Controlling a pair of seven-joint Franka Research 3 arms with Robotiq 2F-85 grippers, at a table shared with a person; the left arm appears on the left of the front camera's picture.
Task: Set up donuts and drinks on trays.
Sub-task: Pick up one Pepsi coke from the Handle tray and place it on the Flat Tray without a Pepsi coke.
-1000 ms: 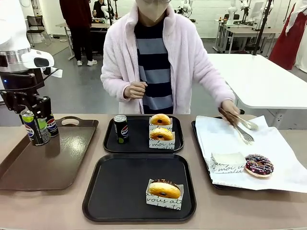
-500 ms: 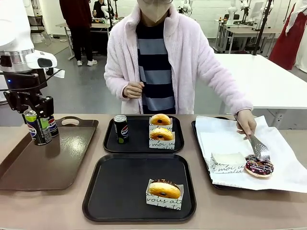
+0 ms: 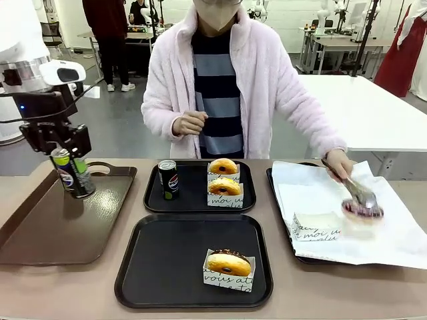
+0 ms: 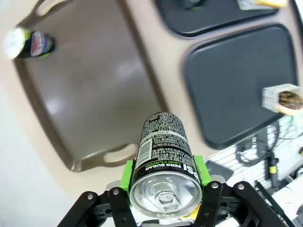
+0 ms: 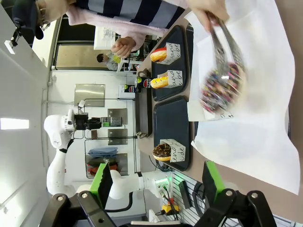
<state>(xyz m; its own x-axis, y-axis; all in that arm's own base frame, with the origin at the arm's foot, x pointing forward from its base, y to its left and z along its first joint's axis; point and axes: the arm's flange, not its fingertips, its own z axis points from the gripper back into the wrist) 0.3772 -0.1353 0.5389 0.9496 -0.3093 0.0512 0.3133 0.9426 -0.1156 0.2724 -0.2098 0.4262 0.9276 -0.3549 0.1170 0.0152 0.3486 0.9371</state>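
Observation:
My left gripper is shut on a black Pepsi can, held above the back of the brown tray. In the left wrist view the can sits between the green pads, its silver top facing the camera. The far black tray carries a can and two yellow donuts in sleeves. On the near black tray lies a chocolate donut in a sleeve. The person's tongs hold a purple glazed donut. My right gripper stands open, holding nothing.
A glossy brown handled tray lies at the left, with another can standing in its far corner. A white-paper-lined tray at the right holds an empty paper sleeve. The person stands at the far edge.
My left gripper has carried the can to the right, over the brown tray. The person's tongs came down on the purple donut and lifted it off the paper.

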